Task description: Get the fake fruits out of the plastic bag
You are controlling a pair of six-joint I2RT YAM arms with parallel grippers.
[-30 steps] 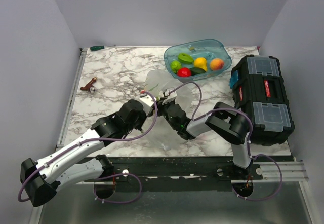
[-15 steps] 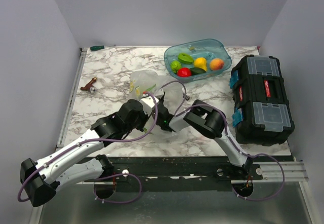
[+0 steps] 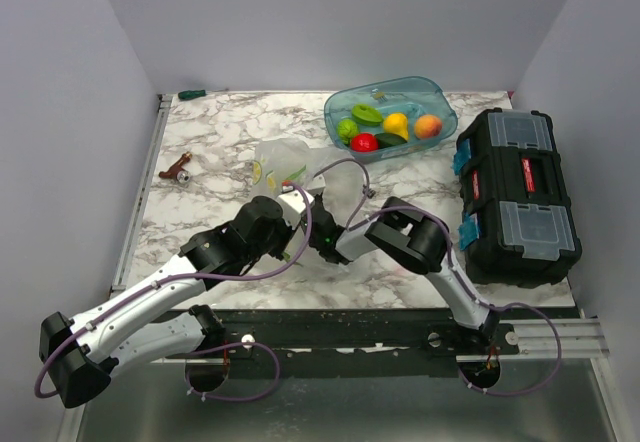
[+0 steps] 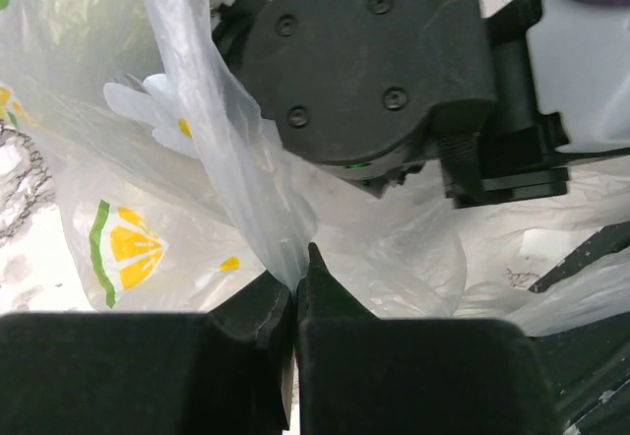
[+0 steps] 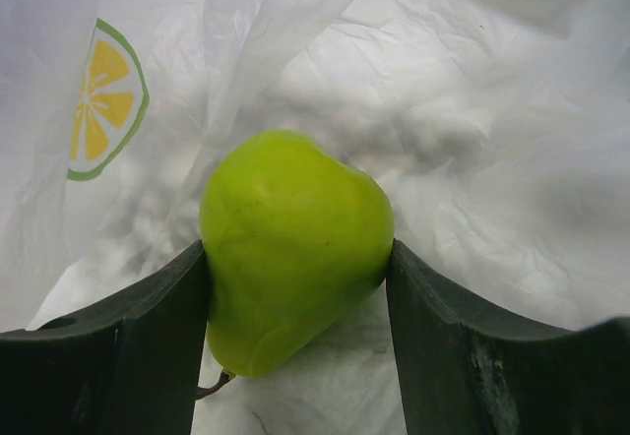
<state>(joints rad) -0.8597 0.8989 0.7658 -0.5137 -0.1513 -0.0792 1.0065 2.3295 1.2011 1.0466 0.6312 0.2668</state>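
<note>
Two grippers: both mine, meeting at the plastic bag [image 3: 283, 157] near the middle of the marble table [image 3: 220, 132].
Left gripper [image 4: 295, 276]: my fingertips are pressed together with a fold of the bag's thin film pinched between them; the film rises from the pinch as a crumpled ridge.
Right gripper [image 5: 295, 302]: reaches inside the bag, and its two dark fingers sit against opposite sides of the green pear [image 5: 285, 214], clamped on it.
Pear relative to my right fingers: squarely between them, touching the left finger and the right finger, its narrow stem end pointing down toward my wrist and its rounded bulk standing above the fingertips.
Pear relative to the bag: enclosed by it, with white crinkled film behind and on both sides, and a lemon-slice print just to its left.
Right wrist seen from my left camera: the black housing sits just beyond my pinch, with bag film draped between us.
Bag from above: bunched and lifted on the far side of both wrists, lemon prints showing; the pear cannot be seen from there.
Other fake fruits [image 3: 365, 142]: green, red, yellow and dark green pieces lying in the blue tub [image 3: 440, 112] at the far edge, right next to the bag.
Toolbox [image 3: 520, 197]: black, on the right side of the table, beside the tub.
</note>
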